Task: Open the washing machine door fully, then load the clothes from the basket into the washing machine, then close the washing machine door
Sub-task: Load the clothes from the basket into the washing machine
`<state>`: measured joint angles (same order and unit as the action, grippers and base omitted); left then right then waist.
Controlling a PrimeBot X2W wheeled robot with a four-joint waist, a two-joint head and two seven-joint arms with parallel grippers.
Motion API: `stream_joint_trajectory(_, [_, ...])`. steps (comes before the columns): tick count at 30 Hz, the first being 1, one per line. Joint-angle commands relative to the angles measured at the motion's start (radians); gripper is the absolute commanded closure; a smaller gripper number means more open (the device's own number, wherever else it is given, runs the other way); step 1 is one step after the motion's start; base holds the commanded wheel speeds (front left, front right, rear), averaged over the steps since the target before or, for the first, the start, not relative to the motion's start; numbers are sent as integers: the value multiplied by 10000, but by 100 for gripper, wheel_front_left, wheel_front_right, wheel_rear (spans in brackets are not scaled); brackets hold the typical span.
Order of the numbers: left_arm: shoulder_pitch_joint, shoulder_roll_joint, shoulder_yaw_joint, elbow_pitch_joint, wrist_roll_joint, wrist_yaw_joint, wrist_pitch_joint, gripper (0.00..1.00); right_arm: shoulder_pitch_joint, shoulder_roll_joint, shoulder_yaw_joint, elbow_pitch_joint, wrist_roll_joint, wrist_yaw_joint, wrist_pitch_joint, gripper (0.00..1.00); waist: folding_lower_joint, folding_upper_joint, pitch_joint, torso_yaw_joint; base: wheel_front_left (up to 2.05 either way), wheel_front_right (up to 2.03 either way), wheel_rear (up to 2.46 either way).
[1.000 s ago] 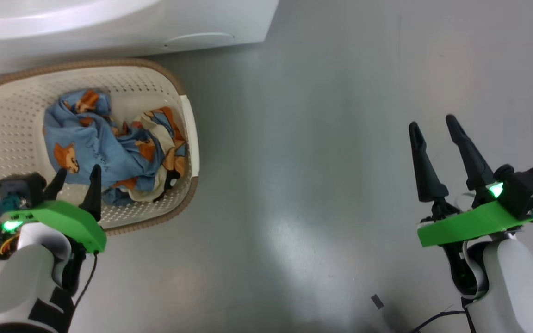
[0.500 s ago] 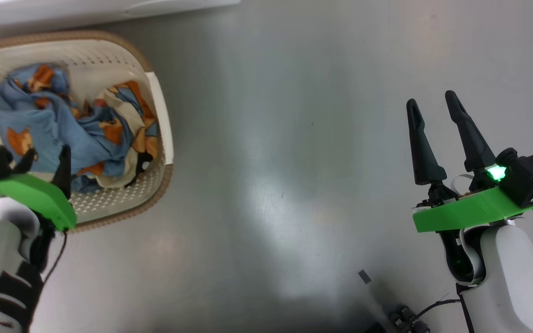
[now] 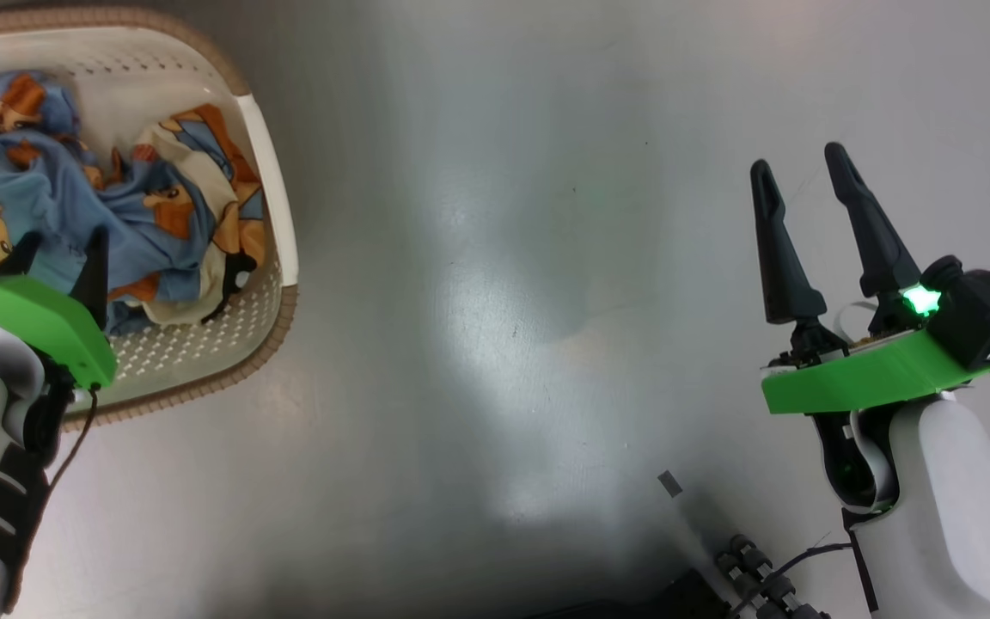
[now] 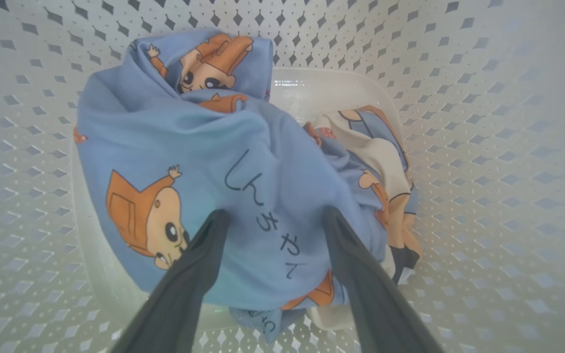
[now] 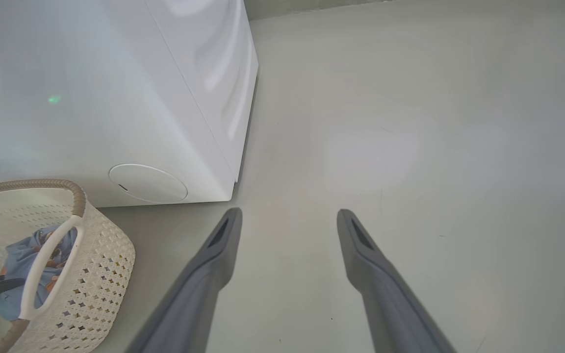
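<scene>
Head view: the clothes [image 3: 74,189] lie bunched in the basket [image 3: 267,223] on the floor [image 3: 495,344], so loading looks not yet started. Whether the door is open I cannot tell, and closing it comes last. The left gripper [image 3: 64,245] hangs over the basket, fingers spread and pointing down at the heap. The right gripper [image 3: 797,162] stands well apart over bare floor, fingers wide, holding nothing

Left wrist view: the two fingers straddle a blue fold of the clothes, jaws wide and nothing pinched between them; whether the tips touch the cloth I cannot tell

Right wrist view: the wide, empty fingers point at the floor beside the washer [image 5: 140,98]; the basket sits just in front of it, clothes inside
</scene>
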<state>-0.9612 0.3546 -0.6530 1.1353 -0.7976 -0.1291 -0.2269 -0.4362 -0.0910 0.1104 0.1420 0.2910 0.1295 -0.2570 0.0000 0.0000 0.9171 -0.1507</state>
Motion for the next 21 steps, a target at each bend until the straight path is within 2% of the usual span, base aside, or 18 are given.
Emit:
stream_joint_trajectory(1, [58, 479, 105, 28, -135, -15, 32, 0, 270, 41, 264, -237, -148, 12, -48, 0, 0, 0, 58, -21, 0, 0, 0])
stream_joint_trajectory(10, [-294, 706, -701, 96, -842, -15, 113, 0, 170, 16, 383, -310, -193, 12, -48, 0, 0, 0, 242, -208, 0, 0, 0])
stream_joint_trajectory(11, [-318, 711, -783, 109, -913, -15, 123, 9, 181, 14, 384, -321, -202, 12, -48, 0, 0, 0, 241, -225, 0, 0, 0])
stream_joint_trajectory(12, [-333, 713, -863, 113, -992, -15, 143, 52, 194, 11, 383, -333, -211, 12, -48, 0, 0, 0, 237, -239, 0, 0, 0])
stream_joint_trajectory(13, [-356, 720, -942, 122, -1064, -15, 158, 63, 204, 6, 379, -341, -218, 12, -48, 0, 0, 0, 236, -251, 0, 0, 0])
stream_joint_trajectory(14, [-379, 731, -1018, 133, -1134, -15, 166, 84, 208, 1, 377, -346, -222, 12, -48, 0, 0, 0, 234, -266, 0, 0, 0])
stream_joint_trajectory(15, [-404, 732, -1095, 138, -1202, -15, 172, 100, 210, -9, 367, -350, -226, 12, -48, 0, 0, 0, 230, -270, 0, 0, 0])
stream_joint_trajectory(21, [-471, 630, -1499, 110, -1602, -15, 67, 100, 214, -35, 304, -335, -260, 12, -48, 0, 0, 0, 64, -219, 0, 0, 0])
